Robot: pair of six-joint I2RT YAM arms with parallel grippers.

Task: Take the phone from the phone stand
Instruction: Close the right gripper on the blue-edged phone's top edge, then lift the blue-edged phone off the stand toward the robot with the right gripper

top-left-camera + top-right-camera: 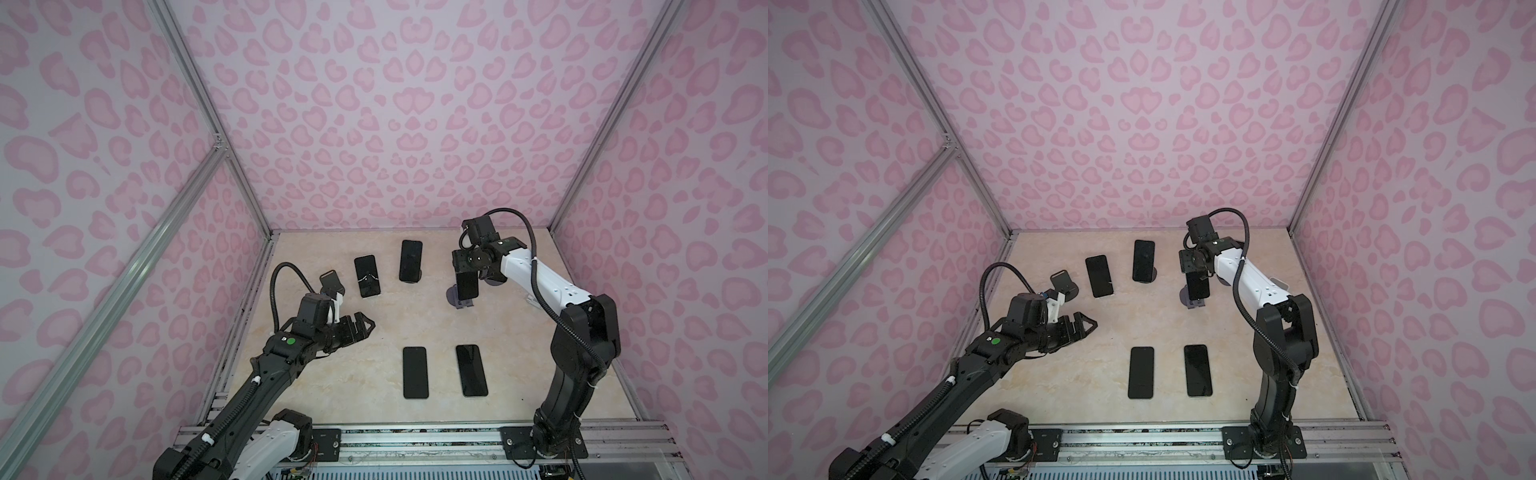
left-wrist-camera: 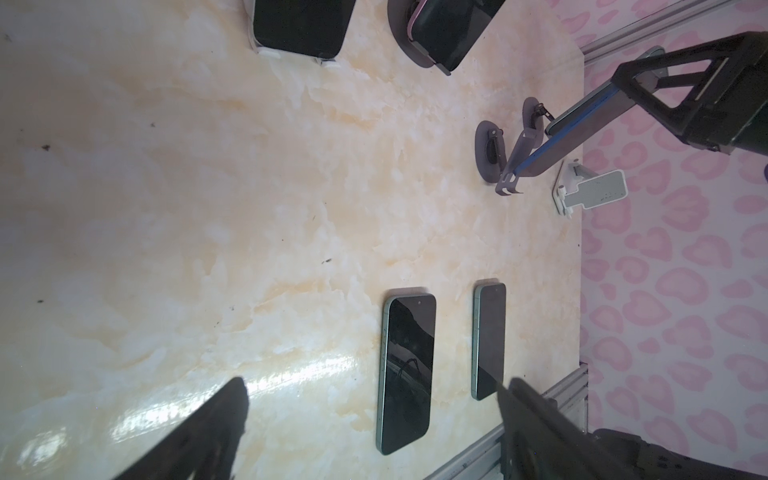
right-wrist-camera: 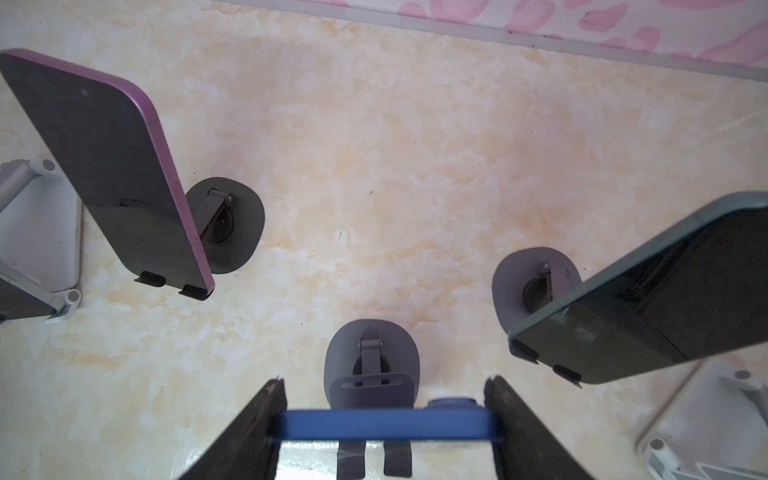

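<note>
My right gripper points down at the back right and is shut on the long sides of a blue-edged phone. The phone leans steeply over a grey phone stand. In the left wrist view its lower end sits close to the stand's hooked lip; whether they touch is unclear. In the right wrist view the stand's round base shows beyond the phone. My left gripper hovers open at the middle left, with nothing between its fingers.
Two dark phones lie flat near the front. At the back, one phone leans on a white stand and a purple one on a grey stand. An empty stand is far left. A teal phone on another stand sits under my right arm.
</note>
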